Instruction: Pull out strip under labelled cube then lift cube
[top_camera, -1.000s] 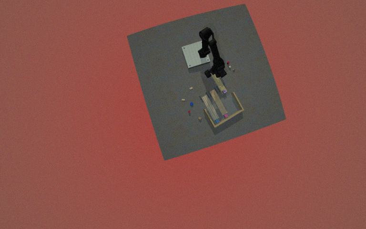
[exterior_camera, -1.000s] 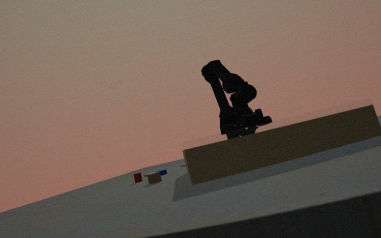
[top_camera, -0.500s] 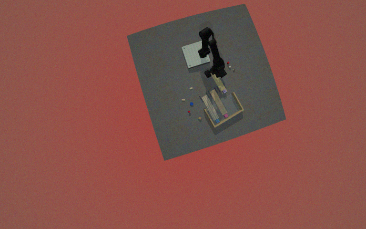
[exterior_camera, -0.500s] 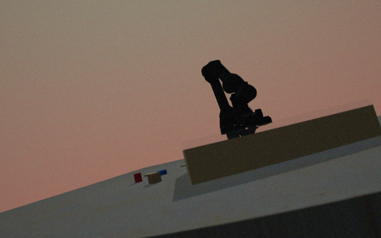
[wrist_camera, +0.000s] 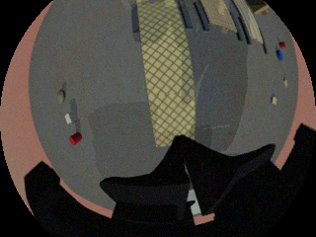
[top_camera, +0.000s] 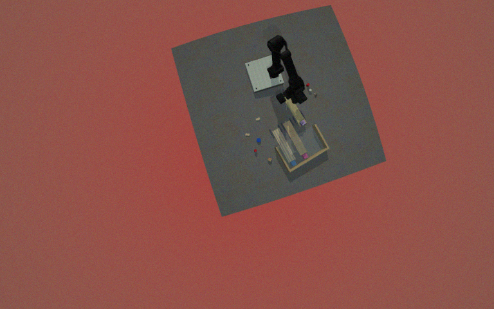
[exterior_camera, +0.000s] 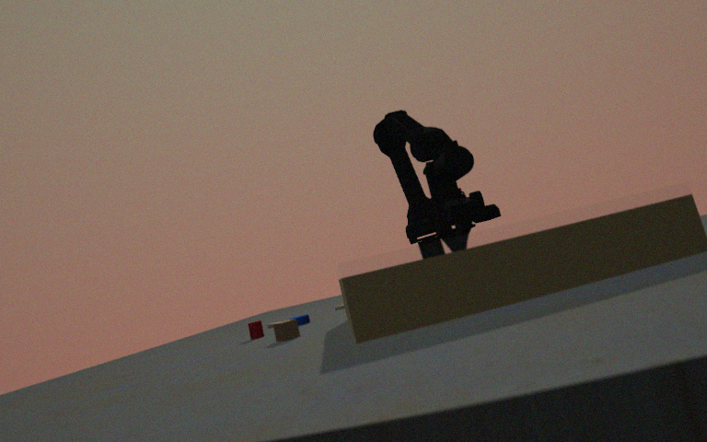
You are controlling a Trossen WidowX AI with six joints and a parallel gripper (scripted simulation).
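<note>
My gripper (top_camera: 287, 96) (exterior_camera: 458, 248) (wrist_camera: 180, 138) is shut, with nothing seen between its fingers. It is over the near end of a pale strip with a green lattice pattern (top_camera: 295, 112) (wrist_camera: 170, 74). That strip lies in front of the wooden frame, outside its walls. A purple cube with a dark mark (top_camera: 303, 122) sits at the strip's far end; the mark is too small to read. A tan strip (top_camera: 294, 137) has a pink cube (top_camera: 305, 156) at its far end. A pale striped strip (top_camera: 283, 144) has a blue cube (top_camera: 292, 163) at its far end. The exterior view hides strips and cubes.
The three-sided wooden frame (top_camera: 309, 160) (exterior_camera: 521, 276) stands around the two other strips. A white plate (top_camera: 262, 76) lies near the arm's base. Small loose pieces include a red one (top_camera: 307, 84) (wrist_camera: 75, 138) and a blue one (top_camera: 258, 140) (exterior_camera: 301, 319) (wrist_camera: 279, 54).
</note>
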